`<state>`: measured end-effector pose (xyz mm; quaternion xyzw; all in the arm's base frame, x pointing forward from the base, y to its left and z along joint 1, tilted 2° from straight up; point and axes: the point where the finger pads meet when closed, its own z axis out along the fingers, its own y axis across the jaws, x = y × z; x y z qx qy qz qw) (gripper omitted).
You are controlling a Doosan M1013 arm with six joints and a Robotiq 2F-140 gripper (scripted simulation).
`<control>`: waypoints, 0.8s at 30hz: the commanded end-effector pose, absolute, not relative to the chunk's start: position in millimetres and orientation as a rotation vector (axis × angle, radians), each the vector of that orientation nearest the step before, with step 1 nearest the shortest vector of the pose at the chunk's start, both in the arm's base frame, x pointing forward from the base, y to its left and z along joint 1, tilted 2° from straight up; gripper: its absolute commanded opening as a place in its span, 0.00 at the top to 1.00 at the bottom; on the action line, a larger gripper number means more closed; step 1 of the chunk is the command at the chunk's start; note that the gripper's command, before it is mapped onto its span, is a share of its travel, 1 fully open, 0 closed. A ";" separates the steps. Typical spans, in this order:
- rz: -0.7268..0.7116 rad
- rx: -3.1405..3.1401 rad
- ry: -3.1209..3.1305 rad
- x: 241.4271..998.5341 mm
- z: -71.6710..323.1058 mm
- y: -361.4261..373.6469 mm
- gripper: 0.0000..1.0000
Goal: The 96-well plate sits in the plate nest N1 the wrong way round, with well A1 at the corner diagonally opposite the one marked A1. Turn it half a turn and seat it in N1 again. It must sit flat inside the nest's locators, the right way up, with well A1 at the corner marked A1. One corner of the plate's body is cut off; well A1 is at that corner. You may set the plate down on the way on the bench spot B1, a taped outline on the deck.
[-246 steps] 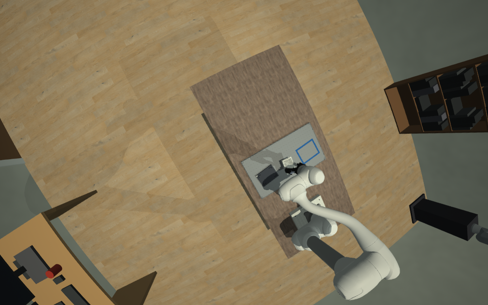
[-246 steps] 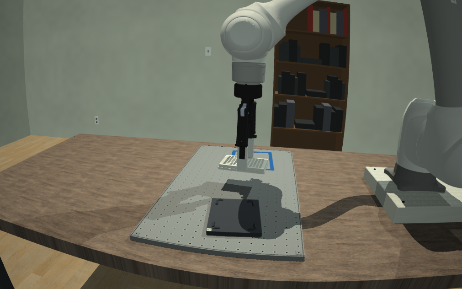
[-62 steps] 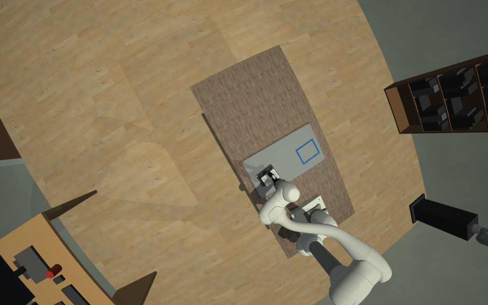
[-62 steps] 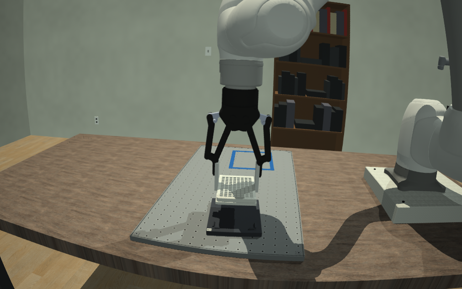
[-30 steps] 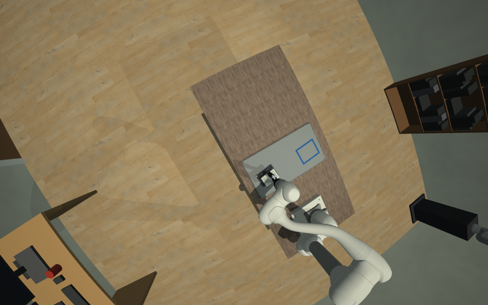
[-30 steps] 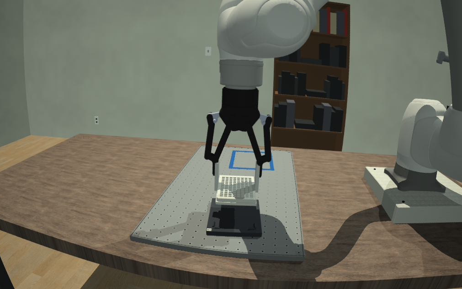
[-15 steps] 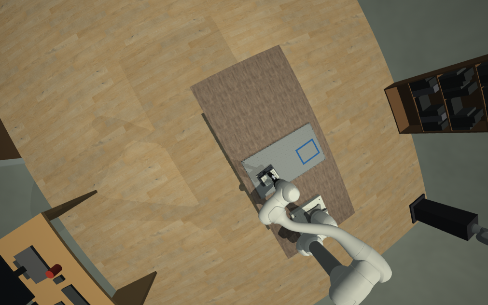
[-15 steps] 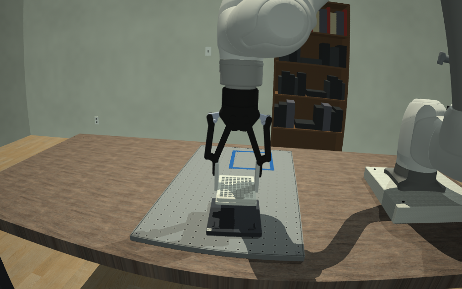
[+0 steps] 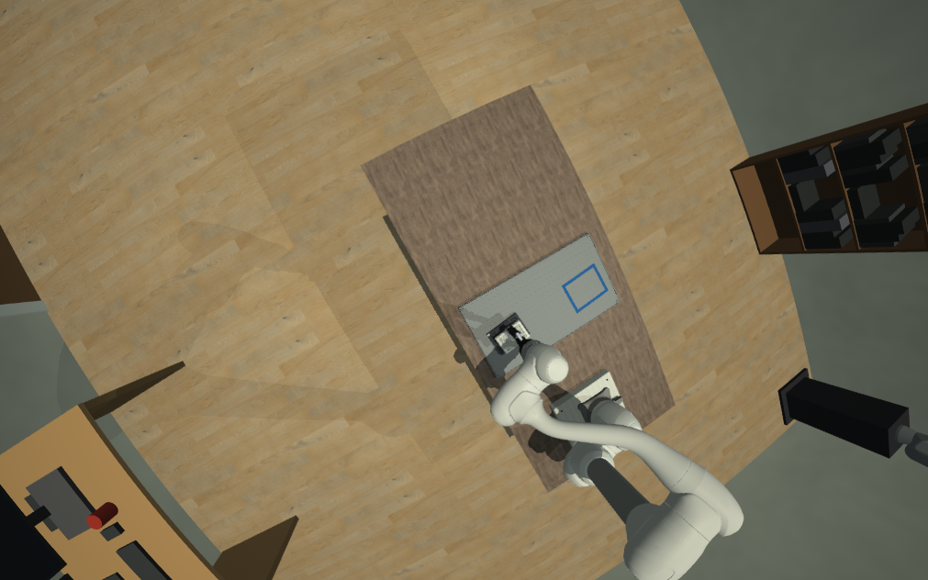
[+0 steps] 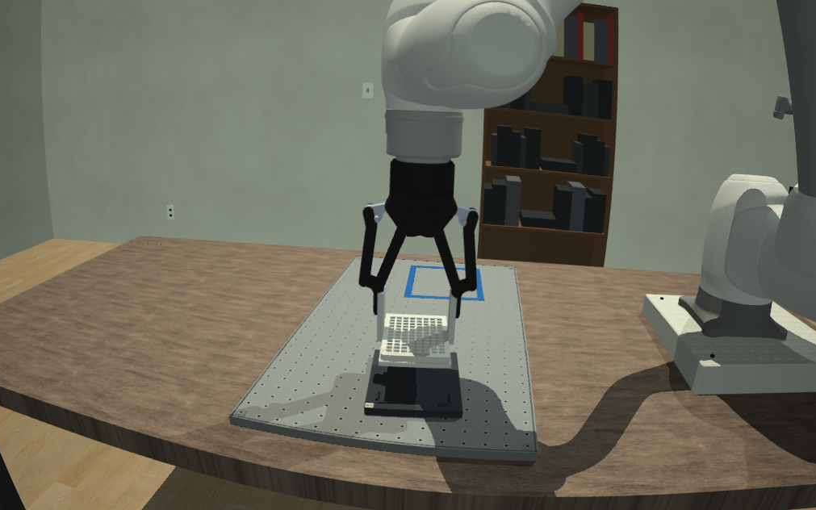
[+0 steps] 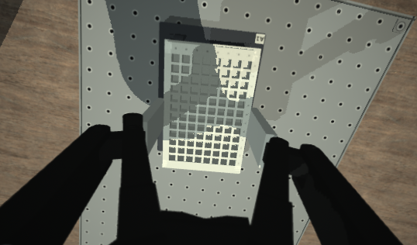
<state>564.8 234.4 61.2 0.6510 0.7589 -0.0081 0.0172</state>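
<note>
Hanging clear of its seat, the 96-well plate (image 10: 415,336) is pinched across its two long sides by the claw (image 10: 416,319), level and wells up, directly above the dark plate nest N1 (image 10: 413,394). The wrist view shows the plate (image 11: 206,108) covering most of the nest, with the nest's A1 mark (image 11: 260,39) peeking out at the far right corner; which corner of the plate is the cut one cannot be made out from here. The claw's pale fingers press flat against the plate's walls about midway along its length.

Beyond the nest lies the grey perforated deck (image 10: 328,329), and at its far end the blue taped outline of bench spot B1 (image 10: 409,286), with nothing on it. The deck rests on the brown worktop (image 10: 144,310), with the arm's pedestal (image 10: 702,374) to one side.

The half turn looks not yet made. The risks, as I judge them: the smooth side walls could slip in the pinch during a quick wrist spin, tilting the plate; a turn that falls short would land a corner on a locator so it sits proud; and lowering without checking the cut corner against the mark would reseat it wrong.
</note>
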 end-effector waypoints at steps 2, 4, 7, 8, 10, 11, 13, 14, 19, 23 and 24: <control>-0.027 2.025 2.365 563.3 48.5 235.8 1.00; -0.027 2.025 2.365 563.2 45.2 235.6 1.00; -0.027 2.025 2.365 563.0 40.2 235.2 1.00; -0.027 2.025 2.365 563.0 40.2 235.2 1.00; -0.027 2.025 2.365 562.9 38.5 235.1 1.00; -0.027 2.025 2.365 562.9 36.9 235.0 1.00; -0.027 2.025 2.365 562.8 33.5 234.8 1.00; -0.027 2.025 2.365 562.8 31.9 234.6 1.00; -0.027 2.025 2.365 562.7 23.6 234.0 1.00; -0.027 2.025 2.365 562.6 16.9 233.4 1.00; -0.027 2.025 2.365 562.6 16.4 233.3 1.00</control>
